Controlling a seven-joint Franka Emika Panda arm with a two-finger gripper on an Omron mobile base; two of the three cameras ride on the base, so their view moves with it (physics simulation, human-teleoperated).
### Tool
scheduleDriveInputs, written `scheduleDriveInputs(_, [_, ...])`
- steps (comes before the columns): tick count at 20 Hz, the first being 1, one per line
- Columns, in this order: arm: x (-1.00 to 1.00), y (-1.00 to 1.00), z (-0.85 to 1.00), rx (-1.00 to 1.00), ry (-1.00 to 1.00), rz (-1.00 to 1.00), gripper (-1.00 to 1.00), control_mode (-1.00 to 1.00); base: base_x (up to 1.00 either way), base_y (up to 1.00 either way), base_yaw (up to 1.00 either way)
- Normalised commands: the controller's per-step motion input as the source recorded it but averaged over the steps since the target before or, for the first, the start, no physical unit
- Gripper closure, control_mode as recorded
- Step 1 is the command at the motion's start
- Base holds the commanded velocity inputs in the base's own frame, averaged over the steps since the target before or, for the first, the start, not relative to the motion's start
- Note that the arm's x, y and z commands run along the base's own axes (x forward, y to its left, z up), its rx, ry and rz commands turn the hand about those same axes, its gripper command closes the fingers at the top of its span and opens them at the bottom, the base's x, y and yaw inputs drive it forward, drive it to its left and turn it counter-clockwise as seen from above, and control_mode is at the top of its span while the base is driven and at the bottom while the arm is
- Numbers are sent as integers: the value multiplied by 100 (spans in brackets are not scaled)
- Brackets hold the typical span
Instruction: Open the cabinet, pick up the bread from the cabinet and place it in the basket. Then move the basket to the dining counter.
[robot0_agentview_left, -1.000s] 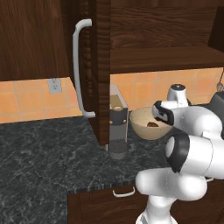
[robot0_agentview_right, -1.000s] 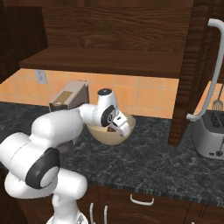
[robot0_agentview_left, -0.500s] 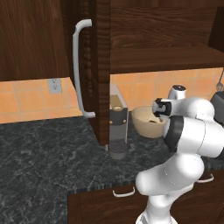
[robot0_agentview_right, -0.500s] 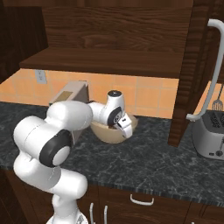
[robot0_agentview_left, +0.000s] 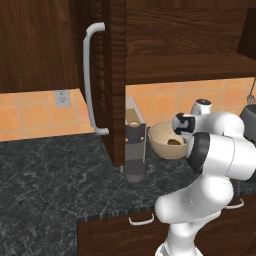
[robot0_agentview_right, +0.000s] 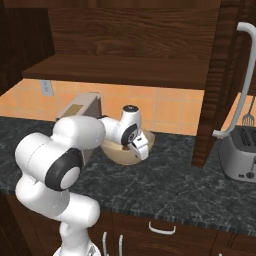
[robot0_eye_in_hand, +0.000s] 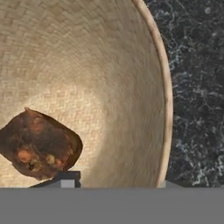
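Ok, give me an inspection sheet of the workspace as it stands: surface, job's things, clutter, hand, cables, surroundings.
Surface: black speckled granite counter.
Job's things: bread lies inside the basket; basket stands on the granite counter under the cabinet shelf; cabinet door stands open, pale bar handle outward.
Clutter: coffee machine beside the basket; toaster at the far side.
Hand: hand at the basket's rim, one fingertip inside the wall and one outside; whether it has closed on the rim cannot be told.
Cables: nothing seen.
Surroundings: orange tiled backsplash, wall socket, drawers below.
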Motion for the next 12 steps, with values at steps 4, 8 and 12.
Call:
scheduleDriveInputs(4, [3,-3,-38,0,-5,-1,100,-100,0,0,0])
scheduleDriveInputs(8, [-43,-8,-22,0,-8,-5,100,-100,0,0,0])
scheduleDriveInputs(12, [-16,4,17,3,-7,-13,100,-100,0,0,0])
